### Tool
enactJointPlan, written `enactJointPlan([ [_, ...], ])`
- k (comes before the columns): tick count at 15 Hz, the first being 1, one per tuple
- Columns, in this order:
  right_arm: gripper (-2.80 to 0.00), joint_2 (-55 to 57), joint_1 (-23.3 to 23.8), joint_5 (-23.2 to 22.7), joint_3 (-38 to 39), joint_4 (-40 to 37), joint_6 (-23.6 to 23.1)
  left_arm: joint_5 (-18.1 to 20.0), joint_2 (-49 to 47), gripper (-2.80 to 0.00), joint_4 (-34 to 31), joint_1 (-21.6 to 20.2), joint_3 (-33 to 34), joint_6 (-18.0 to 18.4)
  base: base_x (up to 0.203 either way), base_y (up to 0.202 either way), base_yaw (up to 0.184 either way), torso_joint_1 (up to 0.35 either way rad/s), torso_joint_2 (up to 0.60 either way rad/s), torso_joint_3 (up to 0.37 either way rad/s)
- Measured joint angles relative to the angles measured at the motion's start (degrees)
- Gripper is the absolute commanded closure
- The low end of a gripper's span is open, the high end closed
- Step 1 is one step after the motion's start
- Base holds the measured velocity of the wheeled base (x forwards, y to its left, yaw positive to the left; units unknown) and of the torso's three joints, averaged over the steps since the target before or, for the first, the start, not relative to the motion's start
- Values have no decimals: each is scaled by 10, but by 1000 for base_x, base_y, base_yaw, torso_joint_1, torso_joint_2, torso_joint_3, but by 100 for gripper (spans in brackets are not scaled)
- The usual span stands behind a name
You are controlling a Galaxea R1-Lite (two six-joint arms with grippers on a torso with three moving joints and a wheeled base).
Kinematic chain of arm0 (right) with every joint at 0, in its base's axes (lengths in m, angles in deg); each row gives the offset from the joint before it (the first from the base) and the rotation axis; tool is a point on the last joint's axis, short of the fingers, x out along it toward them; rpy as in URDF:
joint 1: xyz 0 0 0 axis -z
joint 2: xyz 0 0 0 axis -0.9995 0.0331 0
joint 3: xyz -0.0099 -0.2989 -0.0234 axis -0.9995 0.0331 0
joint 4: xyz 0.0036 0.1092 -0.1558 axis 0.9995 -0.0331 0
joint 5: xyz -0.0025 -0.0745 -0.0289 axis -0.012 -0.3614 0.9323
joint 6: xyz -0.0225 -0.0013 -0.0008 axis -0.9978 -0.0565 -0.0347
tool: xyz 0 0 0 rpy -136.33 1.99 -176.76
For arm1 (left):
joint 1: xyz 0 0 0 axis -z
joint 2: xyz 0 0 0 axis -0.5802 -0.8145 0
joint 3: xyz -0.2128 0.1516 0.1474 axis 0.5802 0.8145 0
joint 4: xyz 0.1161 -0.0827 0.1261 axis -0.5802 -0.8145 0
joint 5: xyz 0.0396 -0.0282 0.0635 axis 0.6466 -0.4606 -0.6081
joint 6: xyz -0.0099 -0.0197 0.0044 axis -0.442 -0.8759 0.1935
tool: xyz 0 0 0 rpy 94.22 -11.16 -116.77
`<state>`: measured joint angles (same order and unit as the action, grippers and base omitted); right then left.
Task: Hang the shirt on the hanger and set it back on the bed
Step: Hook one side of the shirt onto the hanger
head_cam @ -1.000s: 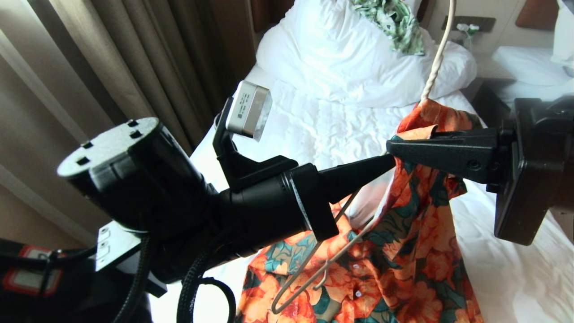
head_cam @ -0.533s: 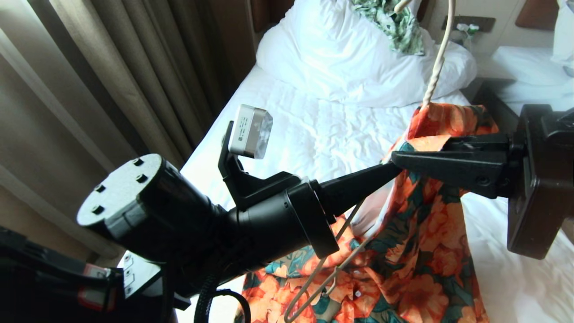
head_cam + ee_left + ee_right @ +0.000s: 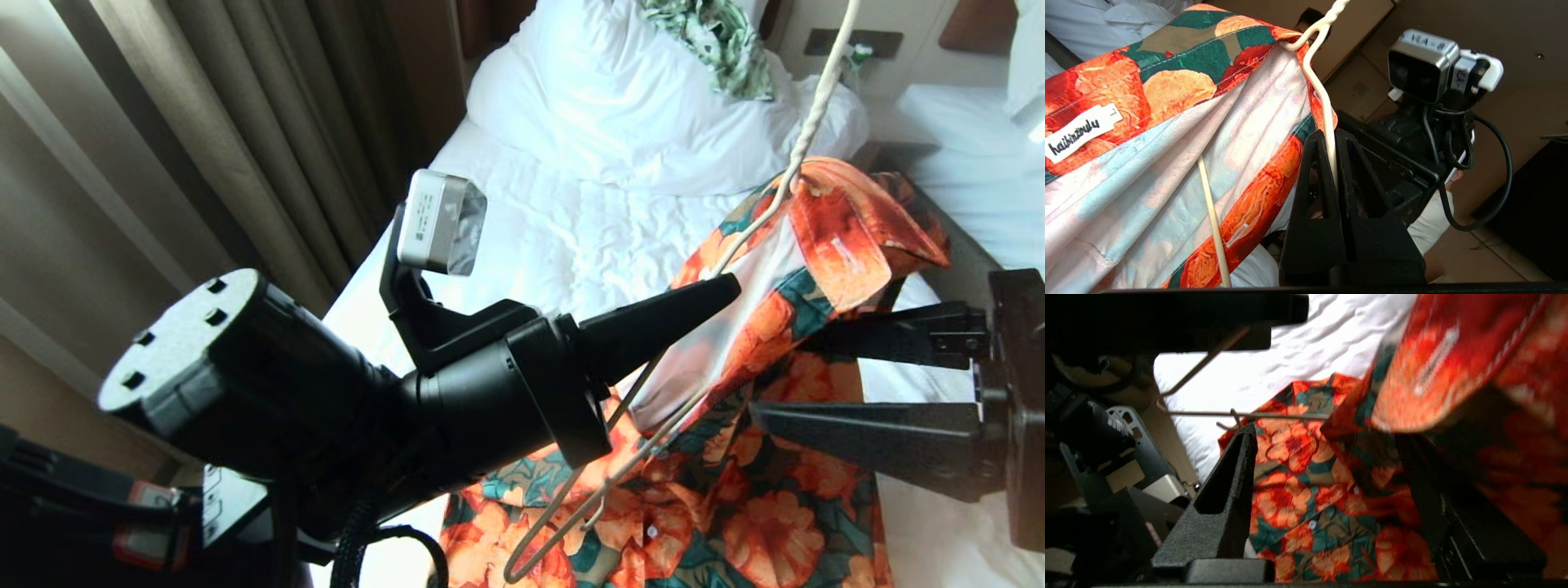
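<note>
1. The left gripper [image 3: 722,290] reaches across from the left; its fingers [image 3: 1327,196] are clamped on the hanger [image 3: 1319,87] wire.
2. The hanger's hook runs out of the head view's top edge; its lower bar is partly hidden behind the left arm.
3. The shirt [image 3: 759,490] hangs over the bed [image 3: 563,237], collar draped at the hanger's neck.
4. The right gripper [image 3: 784,380] stands spread apart beside the shirt, seemingly gripping nothing.
5. A green leaf-print cloth [image 3: 718,41] lies on the pillow.

Orange-flowered shirt [image 3: 759,457] draped partly over cream wire hanger [image 3: 804,139], collar raised above the bed [image 3: 563,229], hem trailing on its white sheet, hanger tilted
</note>
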<state>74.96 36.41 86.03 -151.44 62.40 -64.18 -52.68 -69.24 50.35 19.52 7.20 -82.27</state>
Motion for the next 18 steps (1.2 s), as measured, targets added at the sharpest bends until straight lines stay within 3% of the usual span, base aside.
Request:
enactJointPlan([
  [2,-280,-12,-1,0,-6,-39,14,0,6,0,0,-2,3,1,0,0,0,0,0,0],
  [3,0,-20,-1,-1,-8,-56,17,-1,8,0,0,-2,5,1,0,0,0,0,0,0],
  [7,0,-55,0,3,-23,-126,18,-2,16,0,-7,-4,9,1,0,0,0,0,0,0],
  [10,0,-64,13,3,-76,-167,18,1,23,0,-28,-1,7,1,0,0,0,0,0,0],
  [14,0,-34,31,-21,-245,-268,24,7,26,0,-30,7,8,0,0,0,0,0,0,0],
  [17,0,29,115,-82,-373,-353,-17,7,28,0,-30,9,11,0,0,0,0,0,0,0],
  [18,-280,50,153,-114,-403,-374,-47,7,30,0,-30,9,13,0,0,0,0,0,0,0],
])
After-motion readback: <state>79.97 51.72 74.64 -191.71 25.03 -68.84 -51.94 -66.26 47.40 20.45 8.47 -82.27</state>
